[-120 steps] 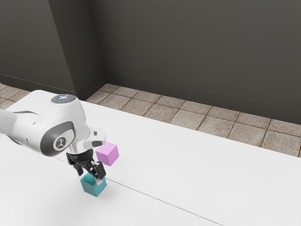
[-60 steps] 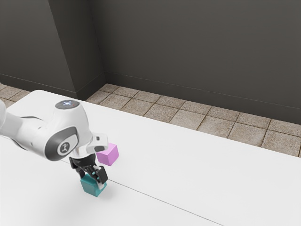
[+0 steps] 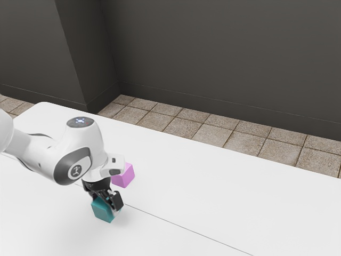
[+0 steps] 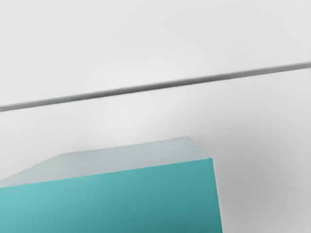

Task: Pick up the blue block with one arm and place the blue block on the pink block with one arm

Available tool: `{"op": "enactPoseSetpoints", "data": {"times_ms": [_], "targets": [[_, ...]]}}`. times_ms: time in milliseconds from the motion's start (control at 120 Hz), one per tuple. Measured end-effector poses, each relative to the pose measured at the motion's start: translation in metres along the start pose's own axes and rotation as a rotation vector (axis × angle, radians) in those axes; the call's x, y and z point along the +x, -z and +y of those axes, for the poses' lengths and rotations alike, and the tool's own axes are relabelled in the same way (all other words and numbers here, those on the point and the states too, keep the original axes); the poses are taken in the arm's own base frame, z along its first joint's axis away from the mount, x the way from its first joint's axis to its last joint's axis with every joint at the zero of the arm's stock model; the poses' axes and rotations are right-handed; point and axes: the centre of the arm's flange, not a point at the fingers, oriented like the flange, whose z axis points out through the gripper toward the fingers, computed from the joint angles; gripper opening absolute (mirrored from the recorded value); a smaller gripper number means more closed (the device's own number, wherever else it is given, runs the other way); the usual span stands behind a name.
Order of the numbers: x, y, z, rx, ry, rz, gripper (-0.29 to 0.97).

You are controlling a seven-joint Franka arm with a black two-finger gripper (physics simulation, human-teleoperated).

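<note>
White table point(image 3: 224, 181): blue block point(image 3: 101, 212), pink block point(image 3: 126, 177) lying near together.

Teal and pink on white, with dark grey behind.

We read the blue block point(image 3: 101, 213) as teal, paler on top, and the pink block point(image 3: 124, 178) as lilac-pink. The counter point(image 3: 224, 192) is plain white with one thin dark line. Our arm point(image 3: 58, 154) is white with grey caps, and the gripper point(image 3: 106, 202) is black. Beyond the counter, the floor point(image 3: 240, 136) is mottled brown tile and the walls point(image 3: 213, 48) are dark grey.
</note>
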Motion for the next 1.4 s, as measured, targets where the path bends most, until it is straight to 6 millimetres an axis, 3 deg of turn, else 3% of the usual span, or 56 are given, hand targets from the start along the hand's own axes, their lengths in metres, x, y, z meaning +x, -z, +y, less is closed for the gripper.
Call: {"op": "enactPoseSetpoints", "data": {"times_ms": [567,867,1125,1283,1400], "targets": [[0.003,-0.011,-0.002,-0.01,0.001,-0.007,0.68],[0.004,-0.007,-0.005,-0.01,0.004,0.005,0.68],[0.004,-0.007,-0.007,-0.011,0.009,0.005,0.46],[0.004,-0.006,-0.009,-0.009,0.012,0.008,0.42],[0.005,0.007,-0.01,-0.004,0.013,0.037,0.4]]}}
